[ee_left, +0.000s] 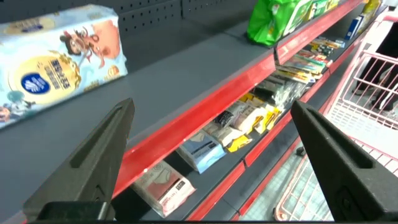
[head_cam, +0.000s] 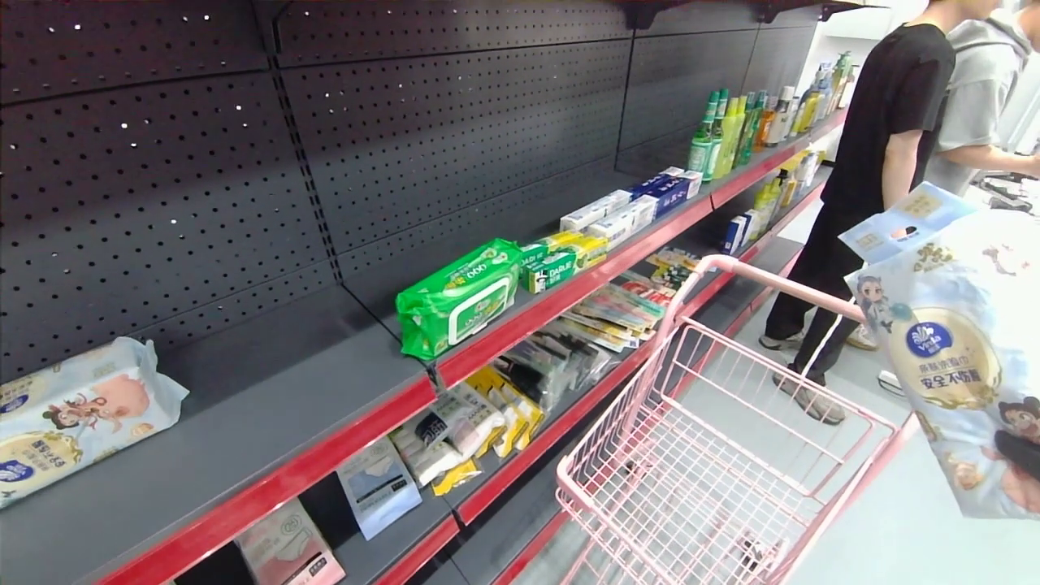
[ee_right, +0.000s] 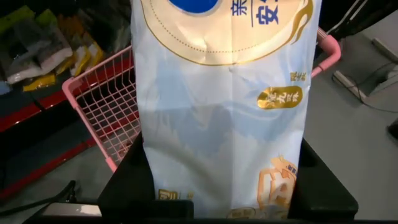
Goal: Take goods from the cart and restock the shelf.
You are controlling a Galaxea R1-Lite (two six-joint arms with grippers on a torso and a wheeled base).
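Note:
My right gripper (ee_right: 224, 186) is shut on a pale blue tissue pack (ee_right: 224, 106) with cartoon print. It holds the pack upright in the air over the right side of the pink wire cart (head_cam: 715, 455); the same pack (head_cam: 959, 349) shows at the head view's right edge. A matching tissue pack (head_cam: 73, 414) lies on the grey shelf (head_cam: 268, 422) at the far left. My left gripper (ee_left: 211, 162) hangs open in front of that shelf's red edge, near that lying pack (ee_left: 56, 62), with nothing between its fingers (ee_left: 93, 162).
A green wipes pack (head_cam: 459, 296) stands further along the shelf, then small boxes (head_cam: 601, 223) and bottles (head_cam: 723, 134). Lower shelves (head_cam: 487, 406) hold several packets. Black pegboard (head_cam: 406, 122) backs the shelf. Bare shelf lies between the lying tissue pack and the green pack.

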